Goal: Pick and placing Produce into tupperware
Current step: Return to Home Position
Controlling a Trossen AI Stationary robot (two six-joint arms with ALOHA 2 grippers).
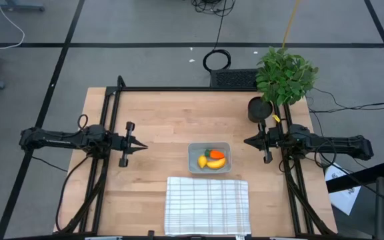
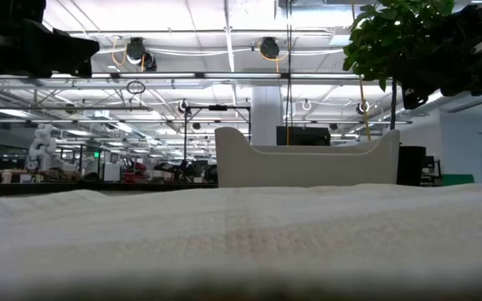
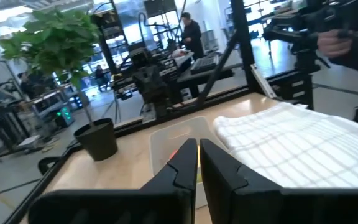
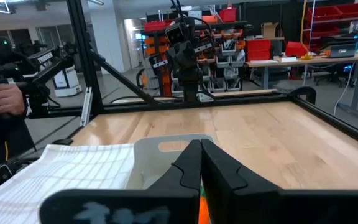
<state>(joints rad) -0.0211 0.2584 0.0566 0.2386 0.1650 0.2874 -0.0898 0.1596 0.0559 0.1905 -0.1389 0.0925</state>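
The tupperware (image 1: 209,158) stands mid-table on the wood, just beyond the white checked cloth. Inside it lies the produce: a yellow banana (image 1: 214,163), a yellow lump (image 1: 202,161) and an orange carrot with a green top (image 1: 215,155). My left gripper (image 1: 143,147) hovers shut at the table's left, pointing level toward the tupperware (image 3: 178,142). My right gripper (image 1: 247,141) hovers shut at the right, pointing level toward the tupperware (image 4: 166,151). Both hold nothing.
The white checked cloth (image 1: 207,205) lies at the near edge in front of the tupperware. A black pot (image 1: 259,109) with a leafy plant (image 1: 285,75) stands at the far right. A person's hand (image 4: 5,99) shows beyond the table's near side.
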